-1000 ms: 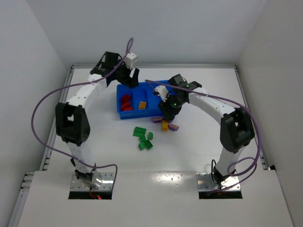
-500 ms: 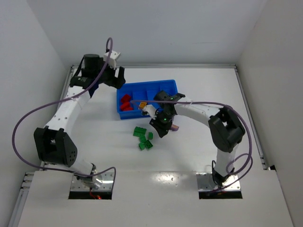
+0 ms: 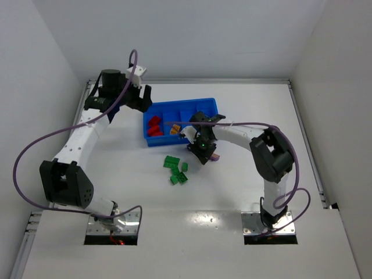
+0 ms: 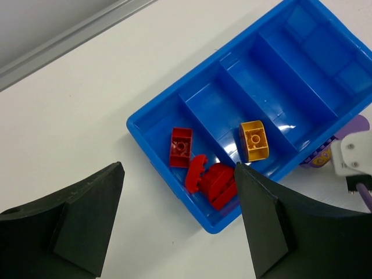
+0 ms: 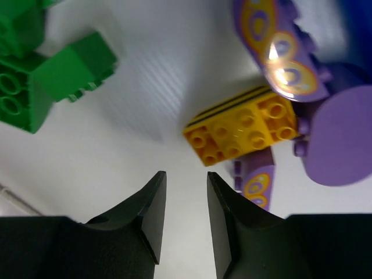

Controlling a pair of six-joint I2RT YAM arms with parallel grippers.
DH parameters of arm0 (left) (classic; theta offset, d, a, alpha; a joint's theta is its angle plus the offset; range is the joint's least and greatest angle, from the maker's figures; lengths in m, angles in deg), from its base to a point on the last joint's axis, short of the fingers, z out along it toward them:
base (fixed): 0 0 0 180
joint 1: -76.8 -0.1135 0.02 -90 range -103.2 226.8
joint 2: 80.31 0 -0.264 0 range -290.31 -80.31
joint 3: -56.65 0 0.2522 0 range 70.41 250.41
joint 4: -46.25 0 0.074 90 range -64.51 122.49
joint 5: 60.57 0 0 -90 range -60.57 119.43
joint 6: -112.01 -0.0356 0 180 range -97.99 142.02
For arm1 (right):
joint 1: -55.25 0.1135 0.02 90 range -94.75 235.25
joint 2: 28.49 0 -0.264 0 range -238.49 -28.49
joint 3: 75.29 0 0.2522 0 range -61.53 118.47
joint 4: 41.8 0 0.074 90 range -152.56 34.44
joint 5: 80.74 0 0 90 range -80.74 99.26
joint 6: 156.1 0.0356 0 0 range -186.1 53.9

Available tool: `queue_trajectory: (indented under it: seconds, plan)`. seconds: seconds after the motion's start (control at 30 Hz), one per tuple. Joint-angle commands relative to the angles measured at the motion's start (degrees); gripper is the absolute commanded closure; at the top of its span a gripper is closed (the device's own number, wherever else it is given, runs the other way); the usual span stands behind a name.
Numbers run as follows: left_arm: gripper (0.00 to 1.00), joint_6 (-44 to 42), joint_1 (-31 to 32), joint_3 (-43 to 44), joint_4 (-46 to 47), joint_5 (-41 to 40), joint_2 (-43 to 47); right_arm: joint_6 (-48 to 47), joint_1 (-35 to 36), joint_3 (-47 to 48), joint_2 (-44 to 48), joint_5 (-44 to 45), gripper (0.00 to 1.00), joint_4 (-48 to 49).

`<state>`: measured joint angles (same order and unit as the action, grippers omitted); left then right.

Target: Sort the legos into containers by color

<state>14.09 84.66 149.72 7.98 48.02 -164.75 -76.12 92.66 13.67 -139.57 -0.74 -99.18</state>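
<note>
The blue tray [image 3: 195, 110] has four compartments. Its leftmost one holds red bricks [image 3: 154, 127], the one beside it a yellow brick [image 3: 174, 129]. The left wrist view shows the tray [image 4: 302, 75], the red bricks [image 4: 218, 183] and the yellow brick [image 4: 254, 140]. Green bricks [image 3: 176, 170] lie on the table in front. My right gripper [image 3: 201, 152] is low over the table, jaws slightly apart and empty [image 5: 185, 174], just short of a yellow brick [image 5: 241, 131] among purple bricks [image 5: 279, 49]. My left gripper [image 3: 142, 97] is wide open and empty [image 4: 178, 168] raised just left of the tray.
Green bricks [image 5: 35, 87] lie left of my right gripper. A purple brick [image 3: 214, 156] lies against the tray's front wall. White walls enclose the table on three sides. The two right compartments [image 4: 325, 52] show only bare blue floor.
My left arm swung from above the tray back to the left and now holds nearly still. My right gripper dropped down-left toward the table, then shifted slightly toward the yellow and purple bricks.
</note>
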Motion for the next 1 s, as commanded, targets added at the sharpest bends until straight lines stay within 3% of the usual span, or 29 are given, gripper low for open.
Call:
queue_trajectory:
  seconds: [0.0, 0.27, 0.53, 0.67, 0.97]
  plan:
    - [0.17, -0.25, -1.09, -0.12, 1.75, 1.18, 1.48, 3.07, -1.28, 1.27, 0.0, 6.12, 0.63, 2.56]
    - [0.17, -1.31, -1.62, -0.12, 1.75, 1.19, 0.42, 4.4, -4.19, 3.38, -2.55, 5.61, 0.43, 2.57]
    - [0.17, -1.83, -1.62, -2.49, 1.75, 0.66, 1.48, 4.4, -3.48, 8.82, -3.17, -7.55, 0.35, -1.03]
    - [0.17, -1.83, -1.62, -3.63, 1.75, 0.66, 2.52, 6.5, -2.96, 9.53, -3.17, -9.42, 0.32, -1.65]
    - [0.17, -1.83, -1.62, -4.16, 1.75, 0.13, 3.06, 25.64, 0.2, 6.46, 0.07, 7.6, 0.35, 3.79]
